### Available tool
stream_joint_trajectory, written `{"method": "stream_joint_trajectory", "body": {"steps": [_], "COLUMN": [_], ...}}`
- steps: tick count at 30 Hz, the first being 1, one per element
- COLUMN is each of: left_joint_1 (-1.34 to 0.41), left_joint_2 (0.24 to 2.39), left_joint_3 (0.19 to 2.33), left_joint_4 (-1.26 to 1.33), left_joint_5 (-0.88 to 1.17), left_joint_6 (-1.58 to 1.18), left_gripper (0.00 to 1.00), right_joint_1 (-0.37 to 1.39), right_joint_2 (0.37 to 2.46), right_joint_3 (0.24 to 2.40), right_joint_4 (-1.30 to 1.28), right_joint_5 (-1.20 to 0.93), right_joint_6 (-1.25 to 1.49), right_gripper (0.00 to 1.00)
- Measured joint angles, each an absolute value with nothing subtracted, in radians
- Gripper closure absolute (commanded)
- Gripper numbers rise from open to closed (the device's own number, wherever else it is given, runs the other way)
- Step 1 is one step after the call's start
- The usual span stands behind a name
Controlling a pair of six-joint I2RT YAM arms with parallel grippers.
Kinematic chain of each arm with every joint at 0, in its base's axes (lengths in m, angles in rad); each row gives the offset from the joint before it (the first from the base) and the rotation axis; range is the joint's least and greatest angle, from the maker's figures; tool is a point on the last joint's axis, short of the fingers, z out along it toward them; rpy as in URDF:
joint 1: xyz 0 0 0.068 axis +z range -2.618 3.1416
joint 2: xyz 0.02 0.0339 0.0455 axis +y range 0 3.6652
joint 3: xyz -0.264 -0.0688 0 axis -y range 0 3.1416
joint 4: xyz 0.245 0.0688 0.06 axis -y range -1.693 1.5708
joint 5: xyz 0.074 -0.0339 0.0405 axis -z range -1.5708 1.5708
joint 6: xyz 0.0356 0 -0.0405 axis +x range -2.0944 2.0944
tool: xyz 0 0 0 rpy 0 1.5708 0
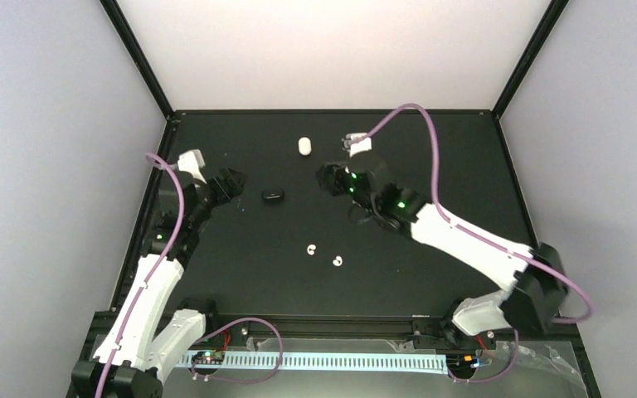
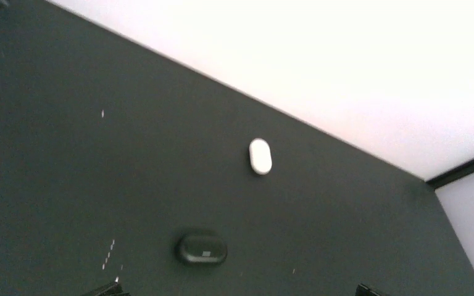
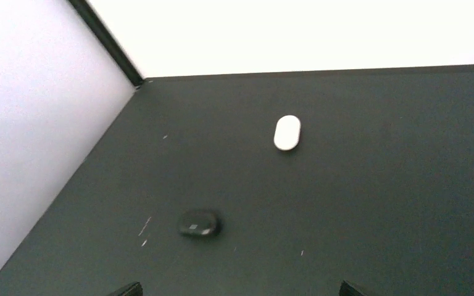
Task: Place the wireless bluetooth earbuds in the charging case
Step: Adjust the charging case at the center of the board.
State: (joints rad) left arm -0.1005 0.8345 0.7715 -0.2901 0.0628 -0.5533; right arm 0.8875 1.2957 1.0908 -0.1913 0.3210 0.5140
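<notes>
My left end effector (image 1: 239,184) and right end effector (image 1: 323,178) hang spread wide, fingertips (image 3: 128,290) cropped in wrist views; between them lies a black case (image 1: 273,196), lid unreadable.

Diffuse, even light; back wall (image 1: 332,50) blown out white at 12 o'clock. Matte table (image 1: 431,274) dim, shadows faint. Both wrist views soft, slightly blurred; top view sharper
</notes>
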Motion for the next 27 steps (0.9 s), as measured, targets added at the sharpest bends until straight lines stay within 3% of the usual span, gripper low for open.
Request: {"method": "stream_joint_trajectory", "body": {"steps": [5,15,27], "left_joint_1": [-0.101,-0.101,-0.089], "left_joint_2": [0.809,0.818,0.86], "left_joint_3": [0.641,0.632,0.633], "left_joint_4": [-0.253,-0.252,-0.233], "left_joint_5": [0.101,0.141,0.241], "left_joint_6": [-0.555,-0.562,-0.579], "left_gripper": [0.01,0.01,0.01], "right_joint_1": [0.794,0.661,0.599], "right_joint_2": [1.608,2.23,2.552], "right_joint_3": [1.278,1.867,2.234], "right_joint_4": [-0.154,-0.231,-0.348], "right_joint_5": [0.292,0.256,0.152], "right_joint_6": [0.532,0.539,0.561], "right_gripper": [0.18,0.2,0.21]}}
